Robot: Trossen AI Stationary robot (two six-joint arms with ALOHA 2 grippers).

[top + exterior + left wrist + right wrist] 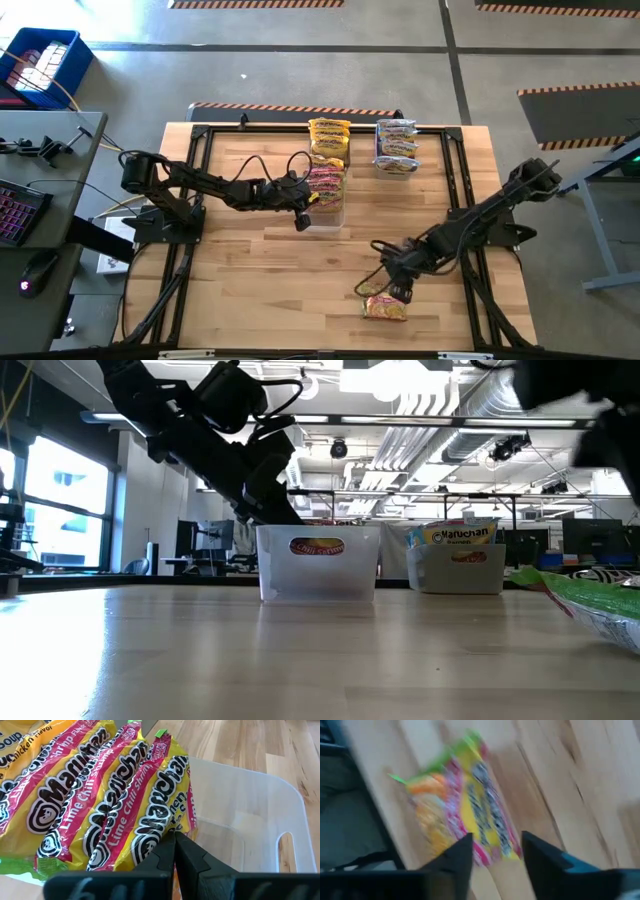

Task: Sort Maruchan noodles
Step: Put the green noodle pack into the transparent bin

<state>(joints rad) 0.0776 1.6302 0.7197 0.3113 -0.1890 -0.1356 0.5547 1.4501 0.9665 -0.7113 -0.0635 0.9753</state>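
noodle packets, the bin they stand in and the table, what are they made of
Noodle packets: thin printed plastic film, glossy by the look; the wrappers crinkle and catch the light. Bin: translucent, frosted plastic, probably rigid; the wood shows dimly through its wall. Table: pale wood in joined strips, like butcher block, with a smooth, slightly shiny finish.

1. From overhead we look straight down on the whole table [250, 270], both arms and the floor around it.
2. At table-top height we look level across the wood into the room, the clear bin [318, 564] well ahead.
3. From the left wrist we look past closed fingers [175, 855], very near the packets [100, 805] just beyond their tips.
4. From the right wrist we look down between parted fingers [462, 852] at a loose packet [465, 820], also seen overhead.
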